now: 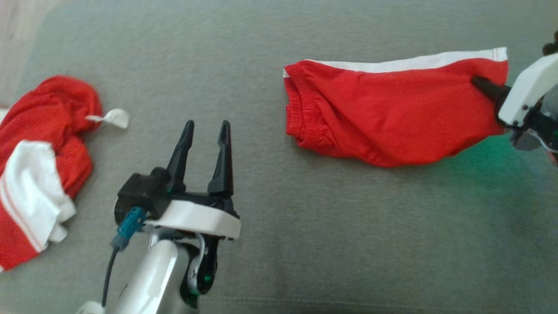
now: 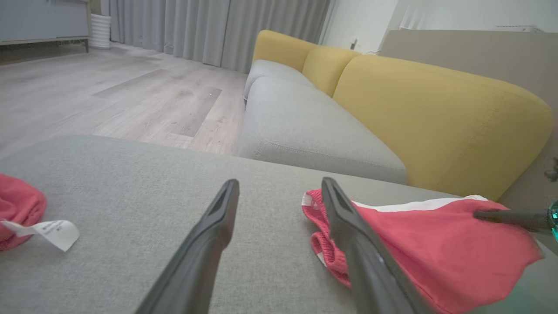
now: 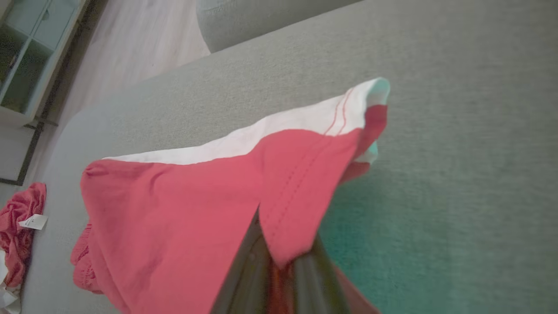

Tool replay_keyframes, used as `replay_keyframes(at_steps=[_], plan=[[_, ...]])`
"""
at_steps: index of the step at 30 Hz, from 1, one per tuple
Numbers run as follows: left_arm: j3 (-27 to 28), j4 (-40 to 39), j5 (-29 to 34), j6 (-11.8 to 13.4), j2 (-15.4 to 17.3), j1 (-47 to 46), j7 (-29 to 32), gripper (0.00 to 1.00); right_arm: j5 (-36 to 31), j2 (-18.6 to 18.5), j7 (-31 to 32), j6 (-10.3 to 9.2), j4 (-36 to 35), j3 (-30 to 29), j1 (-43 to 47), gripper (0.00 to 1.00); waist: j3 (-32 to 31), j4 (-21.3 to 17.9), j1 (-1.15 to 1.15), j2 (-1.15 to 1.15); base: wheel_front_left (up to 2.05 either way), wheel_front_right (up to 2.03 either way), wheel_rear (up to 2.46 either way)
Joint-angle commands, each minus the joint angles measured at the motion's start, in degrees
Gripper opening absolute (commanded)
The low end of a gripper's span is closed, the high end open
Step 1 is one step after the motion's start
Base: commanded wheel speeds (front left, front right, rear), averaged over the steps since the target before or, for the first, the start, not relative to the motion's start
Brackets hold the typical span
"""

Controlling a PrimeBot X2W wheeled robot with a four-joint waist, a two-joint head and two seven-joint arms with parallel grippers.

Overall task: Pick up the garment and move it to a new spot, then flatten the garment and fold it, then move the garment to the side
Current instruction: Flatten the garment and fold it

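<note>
Right gripper clamped on the red garment hem
The garment lies on the right of the grey cushion; my left gripper hangs spread, empty. My bite looks thin, so a quick lift could pull the hem free.

No text is coming through legibly. A white tag is sticking out from the crumpled red garment at the left, and it is carrying a few faint grey printed lines, too small and blurred to be read
</note>
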Motion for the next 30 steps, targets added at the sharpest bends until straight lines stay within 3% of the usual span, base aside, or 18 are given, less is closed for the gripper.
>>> replay_keyframes(at_steps=[1,8,15,20,30], plan=[[2.7,-1.8,0.8,-0.5,0.4,0.1,-0.4,1.00,0.3,-0.7,-1.5,-0.04,-0.8,-0.5,0.8,0.00,-1.9,-3.1,0.00,0.00,0.00,0.00,0.00],[3.6,-1.3,1.9,-1.9,-0.1,1.0,-0.4,1.00,0.0,-2.1,-5.0,-0.04,-2.1,0.1,2.5,0.00,-2.3,-4.7,0.00,0.00,0.00,0.00,0.00],[3.5,0.1,1.8,-2.8,-0.5,1.4,-0.4,1.00,-1.3,-3.4,-6.6,-0.04,-6.0,0.8,-1.3,0.00,-3.1,-2.7,0.00,0.00,0.00,0.00,0.00],[3.4,1.1,0.9,-3.1,-0.7,2.1,-0.4,1.00,-2.5,0.5,-5.2,-0.04,-7.0,3.3,-2.7,0.00,-4.7,-0.4,0.00,0.00,0.00,0.00,0.00],[2.0,1.8,-1.1,-2.6,-0.7,2.9,-0.4,1.00,-3.3,11.2,-2.2,-0.04,1.1,6.4,-4.0,0.00,-5.7,4.2,0.00,0.00,0.00,0.00,0.00]])
